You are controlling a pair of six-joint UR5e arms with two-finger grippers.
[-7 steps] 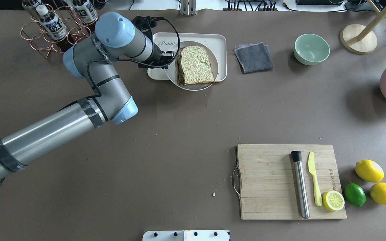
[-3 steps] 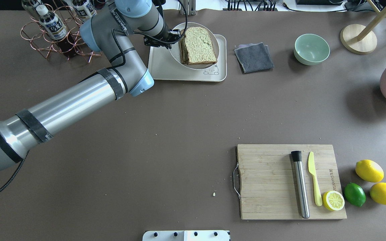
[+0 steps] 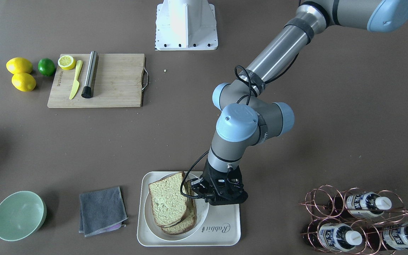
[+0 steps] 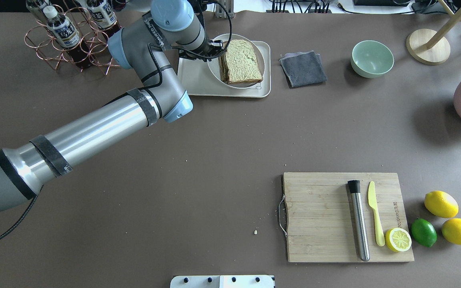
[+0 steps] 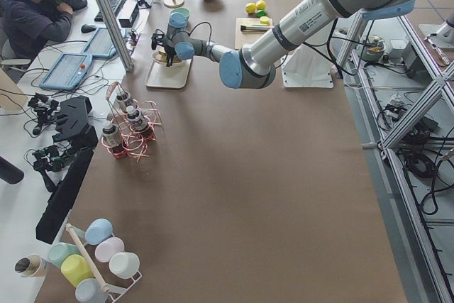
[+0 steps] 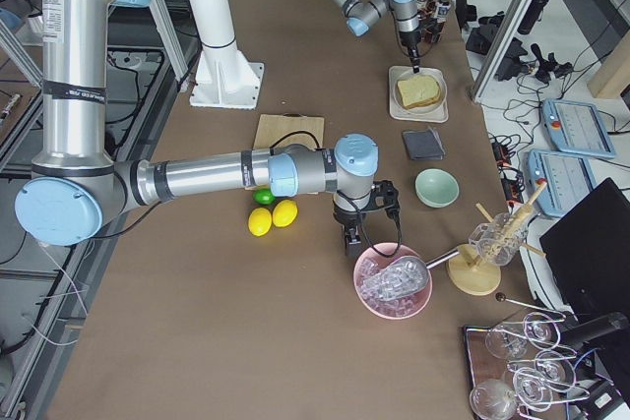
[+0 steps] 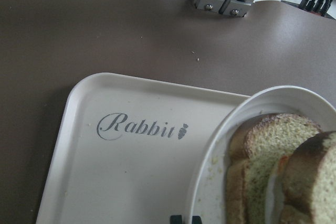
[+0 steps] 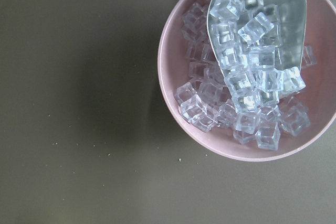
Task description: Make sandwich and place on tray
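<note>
The sandwich (image 4: 242,62) lies on a round white plate (image 4: 214,74), two pale green-tan slices with brown crust; its filling is mostly hidden. The plate is over the right half of the cream tray (image 4: 196,80). My left gripper (image 4: 214,46) is shut on the plate's left rim. From the front, the gripper (image 3: 195,187) is beside the sandwich (image 3: 168,202). The left wrist view shows the tray's "Rabbit" script (image 7: 105,171), the plate (image 7: 210,182) and the sandwich (image 7: 273,156). My right gripper (image 6: 349,243) hangs over a pink ice bowl; I cannot tell if it is open.
A grey cloth (image 4: 302,68) and a green bowl (image 4: 371,59) lie right of the tray. A copper bottle rack (image 4: 68,36) stands left of it. A cutting board (image 4: 318,218) with muddler, knife and lemon half is near right. The pink ice bowl (image 8: 173,77) holds a scoop.
My left arm carried the plate with the sandwich from the tray's near edge toward the far side, then a little right, fully over the tray.
</note>
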